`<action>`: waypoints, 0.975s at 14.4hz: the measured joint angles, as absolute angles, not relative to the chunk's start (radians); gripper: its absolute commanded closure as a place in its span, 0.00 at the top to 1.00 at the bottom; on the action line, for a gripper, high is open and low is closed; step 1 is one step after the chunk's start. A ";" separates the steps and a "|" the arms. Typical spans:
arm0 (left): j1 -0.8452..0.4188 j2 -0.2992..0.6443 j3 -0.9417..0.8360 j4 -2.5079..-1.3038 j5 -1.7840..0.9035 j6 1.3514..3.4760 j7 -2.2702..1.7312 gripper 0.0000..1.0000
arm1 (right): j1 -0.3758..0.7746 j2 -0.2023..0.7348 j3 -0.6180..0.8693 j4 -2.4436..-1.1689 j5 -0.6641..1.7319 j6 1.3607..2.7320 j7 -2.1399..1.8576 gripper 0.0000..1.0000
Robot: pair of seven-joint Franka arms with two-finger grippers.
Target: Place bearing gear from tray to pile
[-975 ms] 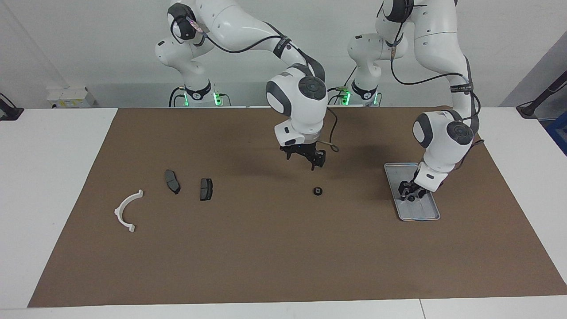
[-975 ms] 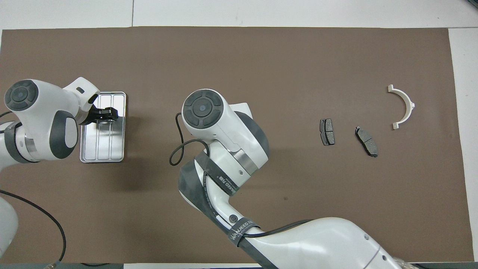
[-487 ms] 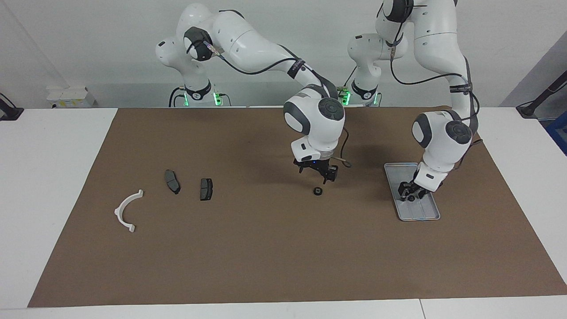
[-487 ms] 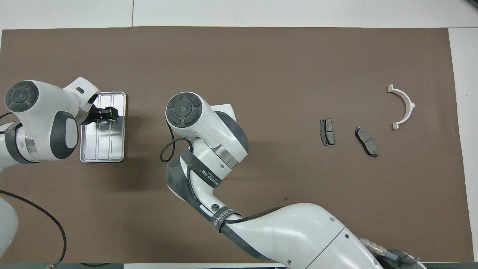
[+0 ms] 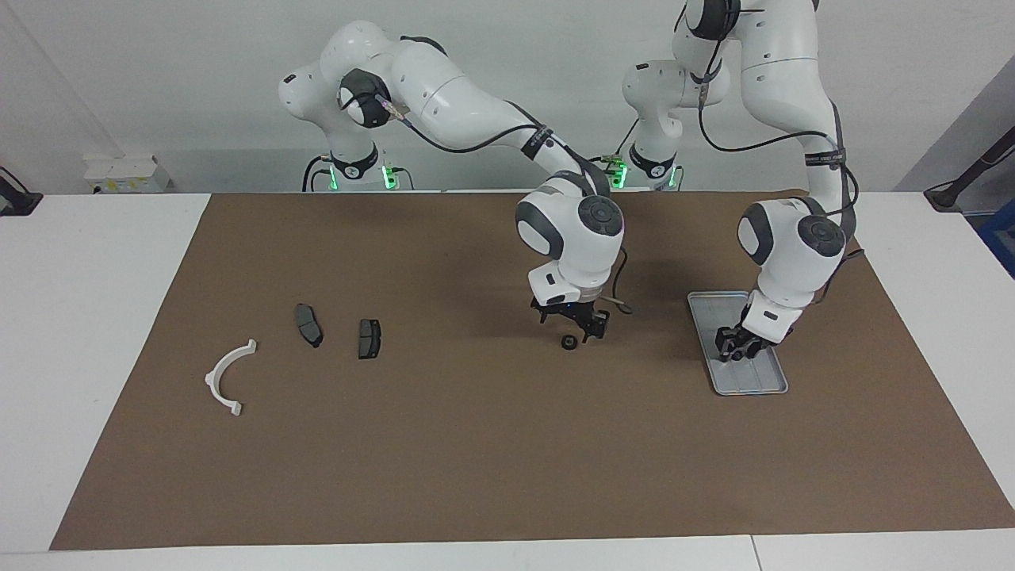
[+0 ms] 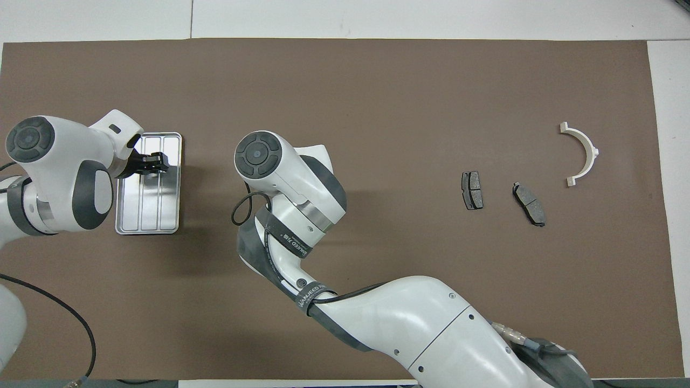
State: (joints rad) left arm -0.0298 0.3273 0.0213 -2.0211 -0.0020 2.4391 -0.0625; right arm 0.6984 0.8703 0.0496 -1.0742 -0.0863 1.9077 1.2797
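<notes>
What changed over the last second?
The right gripper came down from above the brown mat to just over the small black bearing gear, not yet holding it. The left gripper stayed low over the silver-grey ridged metal tray. Gear, tray, dark grey brake pads unmoved.

A brown mat covered most of the white table. A small white box sat at the upper left of the frame, a black fitting at the left edge, and something blue at the right edge.
</notes>
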 measured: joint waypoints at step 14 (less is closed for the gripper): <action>-0.030 0.325 0.017 -2.017 -0.007 2.439 -0.175 0.00 | 0.710 0.905 0.039 -1.072 -0.086 1.984 1.285 0.89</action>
